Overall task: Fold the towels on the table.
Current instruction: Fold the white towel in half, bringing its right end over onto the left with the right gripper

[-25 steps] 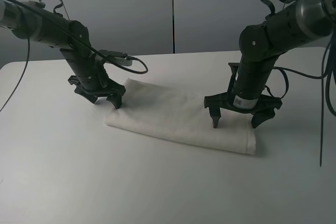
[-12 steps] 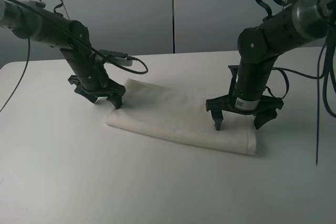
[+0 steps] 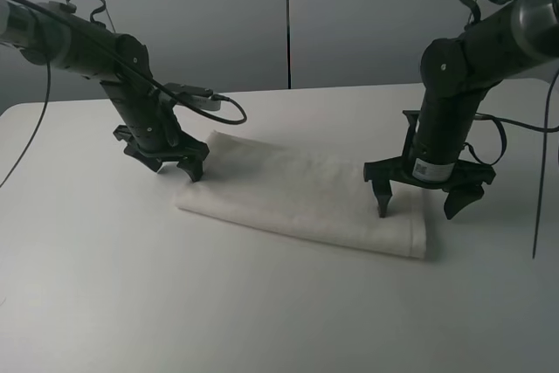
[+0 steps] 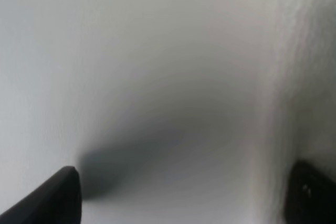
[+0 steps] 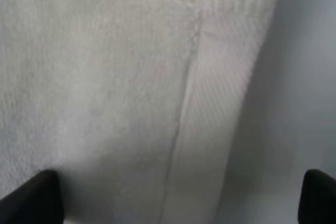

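Note:
The white towel (image 3: 297, 198) lies folded as a long strip across the middle of the table (image 3: 262, 312). My left gripper (image 3: 177, 169) stands open at the strip's far left corner, low over the surface. In the left wrist view the left gripper (image 4: 184, 203) spans bare table (image 4: 131, 51), with the towel edge (image 4: 310, 77) beside one fingertip. My right gripper (image 3: 418, 209) is open astride the strip's right end, one finger over the cloth and one past its edge. The right wrist view shows the right gripper (image 5: 176, 203) above the towel (image 5: 94, 77) and its woven border band (image 5: 226, 77).
Grey wall panels (image 3: 288, 15) stand behind the table's far edge. Black cables (image 3: 223, 107) trail from the left arm over the tabletop, and a thin cable (image 3: 541, 172) hangs at the right. Bare white tabletop stretches in front of the towel.
My right gripper has shifted rightwards along the towel to its right end, still open. The left gripper has stayed where it was.

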Motion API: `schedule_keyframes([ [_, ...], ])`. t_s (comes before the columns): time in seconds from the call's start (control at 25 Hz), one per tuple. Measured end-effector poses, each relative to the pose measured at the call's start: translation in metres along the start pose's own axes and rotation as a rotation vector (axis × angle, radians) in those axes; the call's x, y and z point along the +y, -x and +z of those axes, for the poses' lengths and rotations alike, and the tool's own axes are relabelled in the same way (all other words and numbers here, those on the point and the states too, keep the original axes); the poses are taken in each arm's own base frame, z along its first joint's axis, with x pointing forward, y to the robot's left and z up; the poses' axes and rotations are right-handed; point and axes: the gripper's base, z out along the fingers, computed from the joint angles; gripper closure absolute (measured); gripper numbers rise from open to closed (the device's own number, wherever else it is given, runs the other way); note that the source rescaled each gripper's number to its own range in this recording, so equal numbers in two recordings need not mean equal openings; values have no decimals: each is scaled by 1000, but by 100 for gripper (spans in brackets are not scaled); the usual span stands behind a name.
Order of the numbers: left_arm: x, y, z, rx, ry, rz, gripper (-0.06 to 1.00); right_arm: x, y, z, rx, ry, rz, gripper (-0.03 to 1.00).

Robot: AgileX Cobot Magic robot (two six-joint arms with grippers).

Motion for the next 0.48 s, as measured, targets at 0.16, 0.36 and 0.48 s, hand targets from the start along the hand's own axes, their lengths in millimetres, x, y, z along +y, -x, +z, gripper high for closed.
schedule_keyframes([
  [0.16, 0, 0, 0, 0, 1, 1, -4, 3, 0, 0, -5, 38, 9, 1],
  [0.36, 0, 0, 0, 0, 1, 1, -4, 6, 3, 0, -24, 78, 33, 1],
  [0.48, 0, 0, 0, 0, 3, 3, -4, 7, 4, 0, -35, 85, 37, 1],
])
